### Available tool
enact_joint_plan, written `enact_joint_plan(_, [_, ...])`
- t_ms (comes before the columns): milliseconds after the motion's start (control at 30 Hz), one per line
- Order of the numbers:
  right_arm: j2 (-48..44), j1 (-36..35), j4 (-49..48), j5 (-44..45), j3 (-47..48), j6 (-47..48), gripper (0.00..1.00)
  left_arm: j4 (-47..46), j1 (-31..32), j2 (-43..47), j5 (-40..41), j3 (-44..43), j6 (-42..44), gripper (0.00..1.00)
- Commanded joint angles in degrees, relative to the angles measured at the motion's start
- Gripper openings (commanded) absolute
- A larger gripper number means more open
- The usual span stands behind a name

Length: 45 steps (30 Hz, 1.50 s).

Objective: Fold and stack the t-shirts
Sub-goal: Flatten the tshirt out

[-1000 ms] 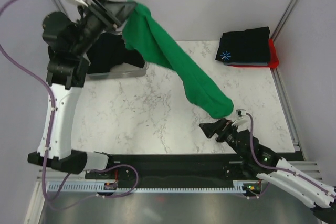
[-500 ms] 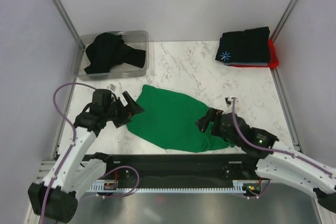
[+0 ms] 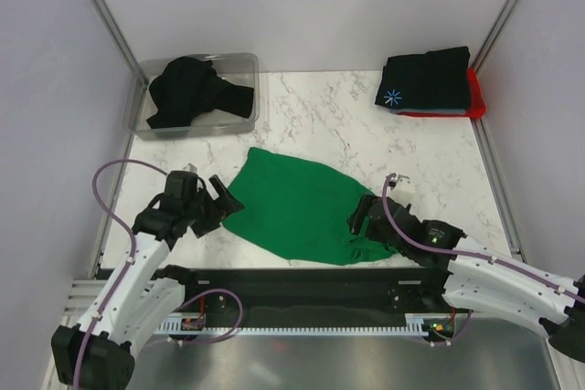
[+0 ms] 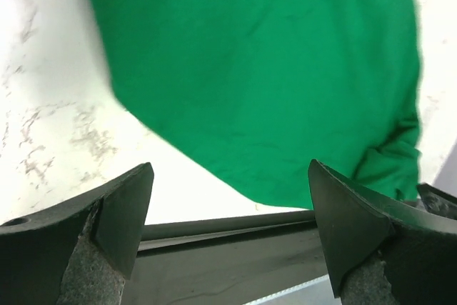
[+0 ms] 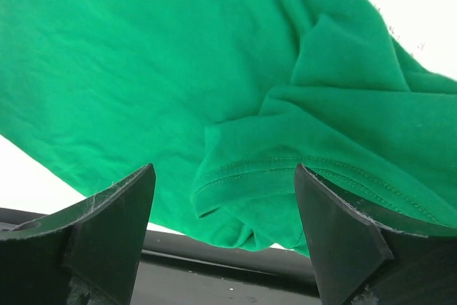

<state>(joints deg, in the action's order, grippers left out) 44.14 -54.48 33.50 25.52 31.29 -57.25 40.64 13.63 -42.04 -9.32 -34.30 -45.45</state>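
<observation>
Green t-shirt [image 3: 292, 212] lies on bench [image 3: 311, 121] between left end effector [image 3: 222, 200] and right end effector [image 3: 362, 218], both spread wide, empty.

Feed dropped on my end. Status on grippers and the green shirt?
Both grippers open, empty: left gripper beside the green shirt, right gripper over its bunched end. Shirt spread on table, not yet folded. Nothing blocking.

The top external camera looks down from above and behind the arms onto the whole marble table [image 3: 302, 130], with the green t-shirt [image 3: 297, 207] near its front edge. The left wrist camera sits low at the shirt's left side, looking across it between the left gripper [image 4: 228, 208] fingers. The right wrist camera is closer, over the shirt's bunched right end [image 5: 285, 155]. All three views share this shirt.
</observation>
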Motion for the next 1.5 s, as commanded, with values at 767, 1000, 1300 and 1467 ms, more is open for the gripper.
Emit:
enact_joint_plan(767, [13.43, 0.78, -0.82, -0.57, 5.08, 5.92, 0.03, -18.07, -0.27, -20.03, 15.63, 0.38, -0.87, 0.02])
enact_joint_plan(1000, [9.83, 5.16, 19.82, 10.15, 26.78, 9.87, 0.0, -3.67, -0.79, -5.51, 20.04, -16.45, 1.06, 0.02])
enact_joint_plan(1300, [7.98, 11.24, 33.12, 16.84, 48.25, 12.26, 0.01, 9.02, -0.97, -6.38, 16.89, -36.0, 5.72, 0.02])
enact_joint_plan(1467, [8.94, 11.5, 33.57, 17.54, 47.64, 11.2, 0.04, 10.69, -0.88, -9.54, 14.51, -38.82, 7.57, 0.02])
